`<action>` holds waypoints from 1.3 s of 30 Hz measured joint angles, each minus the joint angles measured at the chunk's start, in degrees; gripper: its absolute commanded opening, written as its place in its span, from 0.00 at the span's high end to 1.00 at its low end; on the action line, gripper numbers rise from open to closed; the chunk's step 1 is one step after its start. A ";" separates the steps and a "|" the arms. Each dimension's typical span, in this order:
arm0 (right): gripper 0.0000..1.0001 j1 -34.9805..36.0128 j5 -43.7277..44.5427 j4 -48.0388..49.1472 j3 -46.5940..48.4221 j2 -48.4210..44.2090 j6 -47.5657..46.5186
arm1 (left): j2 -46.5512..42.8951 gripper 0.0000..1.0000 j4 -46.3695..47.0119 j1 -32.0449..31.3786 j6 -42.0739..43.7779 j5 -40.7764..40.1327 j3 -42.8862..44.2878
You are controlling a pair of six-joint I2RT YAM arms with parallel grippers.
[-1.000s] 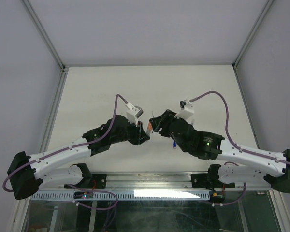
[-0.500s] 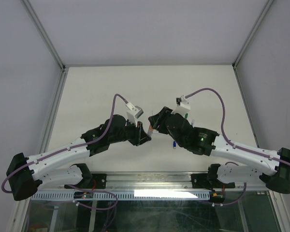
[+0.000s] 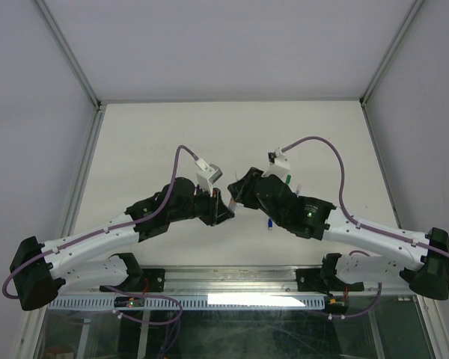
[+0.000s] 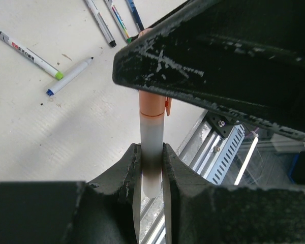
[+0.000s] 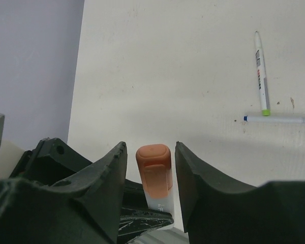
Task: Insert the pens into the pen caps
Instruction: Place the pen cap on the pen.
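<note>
A white pen (image 4: 151,129) stands upright in my left gripper (image 4: 151,150), which is shut on its lower barrel. An orange pen cap (image 5: 153,170) sits on the pen's upper end. My right gripper (image 5: 150,147) is open with one jaw on each side of the cap and a gap showing on both sides. In the top view the two grippers meet above the table's middle, left gripper (image 3: 226,208) and right gripper (image 3: 238,193), with the orange pen cap (image 3: 231,200) between them.
More pens lie on the white table: a green-ended one (image 5: 261,73) and a thin blue-ended one (image 5: 279,119) to the right, also in the left wrist view as the green-ended pen (image 4: 25,51) and the blue-ended pen (image 4: 68,76). Three others (image 4: 117,20) lie farther off. A metal rail (image 3: 232,299) runs along the near edge.
My right arm has shifted left and a little farther from the base, bringing its jaws around the orange cap, and the jaws have narrowed. The left arm and its pen have barely moved.
</note>
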 measured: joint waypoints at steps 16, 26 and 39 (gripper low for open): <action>1.00 -0.61 -2.01 2.14 -1.64 0.72 -0.35 | 0.02 1.00 -3.50 -0.02 0.55 -2.60 2.14; 1.00 1.97 -0.98 8.66 -2.75 4.63 2.45 | 0.00 1.00 -18.43 -0.09 3.96 -6.23 9.40; 1.00 13.51 10.05 17.73 -8.37 9.27 15.61 | 0.09 1.00 -36.39 -0.61 7.72 -4.50 14.34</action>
